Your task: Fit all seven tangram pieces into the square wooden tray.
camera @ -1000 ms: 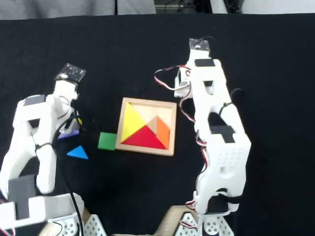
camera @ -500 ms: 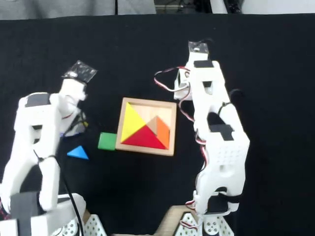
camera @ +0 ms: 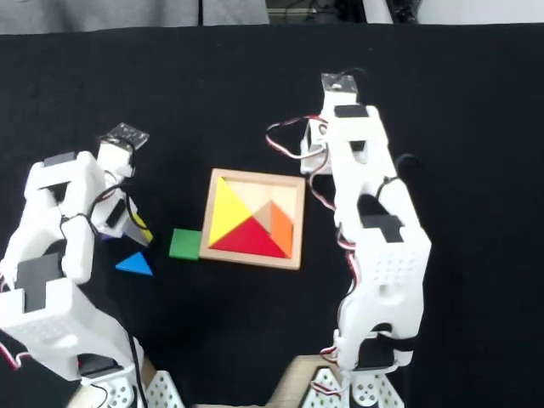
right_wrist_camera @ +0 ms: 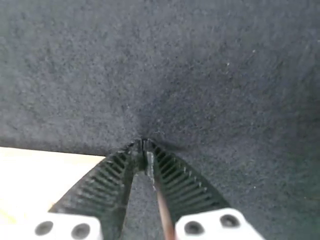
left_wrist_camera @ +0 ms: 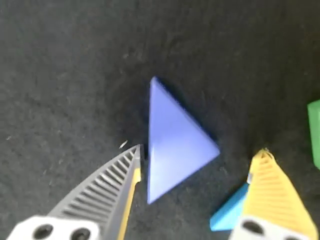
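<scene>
Yellow pc (camera: 225, 212), red pc (camera: 251, 239), orange pc (camera: 282, 223) sit in your tray (camera: 255, 176); green square (camera: 184, 244), blue triangle (camera: 134, 264), purple triangle (left_wrist_camera: 175, 142) are out (left hand (left_wrist_camera: 200, 151) spread over it, right hand (right_wrist_camera: 145, 145) pressed together).

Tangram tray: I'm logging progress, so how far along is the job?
Done: yellow piece, red piece and orange piece sit in the tray. In hand: the open left tool straddles the purple triangle. Left: that, the green square and blue triangle.

Bare cloth (left_wrist_camera: 75, 60) around the purple triangle (left_wrist_camera: 175, 145); blue triangle (left_wrist_camera: 227, 214) just beside it.
</scene>
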Tool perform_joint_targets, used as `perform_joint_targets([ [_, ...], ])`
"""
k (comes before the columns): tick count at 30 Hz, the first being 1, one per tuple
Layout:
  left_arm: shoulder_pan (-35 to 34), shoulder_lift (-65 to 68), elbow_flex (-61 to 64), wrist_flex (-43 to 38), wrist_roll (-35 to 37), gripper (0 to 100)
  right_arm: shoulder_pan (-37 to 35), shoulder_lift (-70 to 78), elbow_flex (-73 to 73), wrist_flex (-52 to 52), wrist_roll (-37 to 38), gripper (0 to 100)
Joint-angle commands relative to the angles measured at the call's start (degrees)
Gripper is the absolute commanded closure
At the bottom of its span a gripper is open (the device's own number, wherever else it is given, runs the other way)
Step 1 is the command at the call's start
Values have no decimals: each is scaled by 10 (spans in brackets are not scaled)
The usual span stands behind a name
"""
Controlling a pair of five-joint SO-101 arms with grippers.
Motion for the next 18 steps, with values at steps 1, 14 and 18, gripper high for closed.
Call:
perform_joint_targets([
  [1,15,11,-35,-18,-4,668,-11,-5,-7,-8,6,985],
  [14,16,24,-51,-14,20,830,-11,-6,-7,-8,6,986],
  [18,15,24,-51,-14,20,833,-11,-6,-7,-8,6,986],
])
